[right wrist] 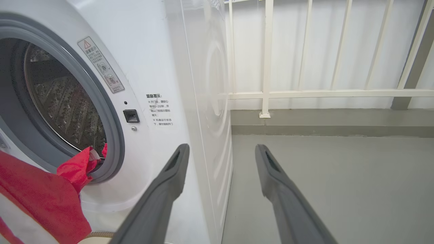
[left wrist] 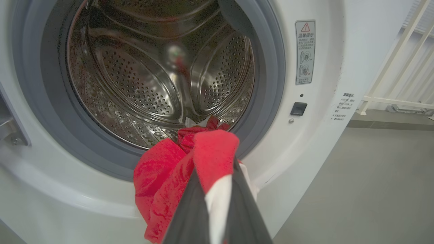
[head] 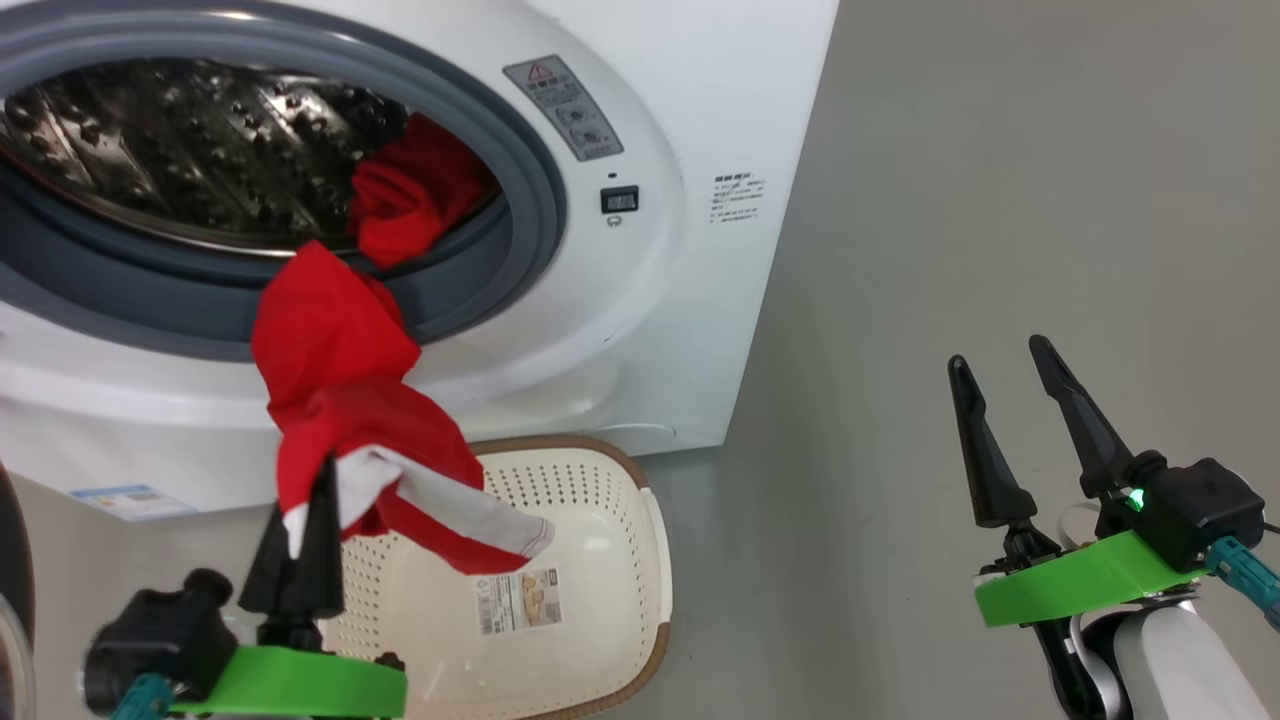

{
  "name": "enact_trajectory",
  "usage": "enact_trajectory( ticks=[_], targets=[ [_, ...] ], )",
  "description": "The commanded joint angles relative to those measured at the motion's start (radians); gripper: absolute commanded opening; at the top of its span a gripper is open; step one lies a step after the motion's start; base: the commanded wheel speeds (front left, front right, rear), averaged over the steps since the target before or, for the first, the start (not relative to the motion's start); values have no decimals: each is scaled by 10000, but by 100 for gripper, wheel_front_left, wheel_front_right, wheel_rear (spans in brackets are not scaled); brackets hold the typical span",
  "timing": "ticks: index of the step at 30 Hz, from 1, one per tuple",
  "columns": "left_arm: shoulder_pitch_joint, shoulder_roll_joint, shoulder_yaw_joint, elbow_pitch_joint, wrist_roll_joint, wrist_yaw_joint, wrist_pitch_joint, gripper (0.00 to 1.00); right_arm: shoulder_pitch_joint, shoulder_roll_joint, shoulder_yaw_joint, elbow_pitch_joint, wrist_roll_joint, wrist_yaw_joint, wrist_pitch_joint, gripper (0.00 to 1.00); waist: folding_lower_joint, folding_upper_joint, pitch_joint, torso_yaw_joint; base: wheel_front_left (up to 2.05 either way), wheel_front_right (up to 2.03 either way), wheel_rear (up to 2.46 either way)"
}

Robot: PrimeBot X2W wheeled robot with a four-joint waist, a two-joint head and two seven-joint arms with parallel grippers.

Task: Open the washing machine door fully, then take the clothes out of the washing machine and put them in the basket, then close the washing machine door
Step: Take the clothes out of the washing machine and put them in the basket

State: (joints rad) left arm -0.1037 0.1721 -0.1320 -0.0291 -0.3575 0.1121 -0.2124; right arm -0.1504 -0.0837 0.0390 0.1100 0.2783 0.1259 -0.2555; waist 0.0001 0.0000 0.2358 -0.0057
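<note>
The washing machine stands with its steel drum exposed. The washing machine door shows as a dark sliver of rim at the left edge of the head view. The red clothes with white panels trail from the drum's lower right over the grey rubber ring and hang down. My left gripper is shut on their lower end, above the left part of the basket. In the left wrist view the clothes are pinched in my left gripper. My right gripper is open and empty, off to the machine's right.
Bare grey floor lies right of the machine. A white railing on a low grey curb runs behind that floor. The basket sits on the floor against the machine's front, with a paper label on its bottom.
</note>
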Motion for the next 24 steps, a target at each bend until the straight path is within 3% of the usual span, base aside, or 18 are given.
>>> enact_trajectory(
  ticks=[1, 10, 15, 24],
  targets=[
    [-364, 69, 314, -62, -130, -76, -31, 0, -240, -44, 162, -273, -110, 48, -63, 100, -1, 0, 147, 60, 0, 0, 0],
    [-1478, -464, -27, 3102, -690, -828, -260, 0, -478, -86, 126, -277, -294, 48, -63, 100, -1, 0, 781, 211, 0, 0, 0],
    [-2437, -756, -79, 5290, -1194, -1433, -350, 0, -666, -101, 109, -315, -389, 48, -63, 100, -1, 0, 1206, 237, 0, 0, 0],
    [-4436, -1012, -264, 9487, -1681, -2072, -395, 0, -1064, -21, -15, -138, -657, 48, -63, 100, -1, 0, 1958, -29, 0, 0, 0]
  ],
)
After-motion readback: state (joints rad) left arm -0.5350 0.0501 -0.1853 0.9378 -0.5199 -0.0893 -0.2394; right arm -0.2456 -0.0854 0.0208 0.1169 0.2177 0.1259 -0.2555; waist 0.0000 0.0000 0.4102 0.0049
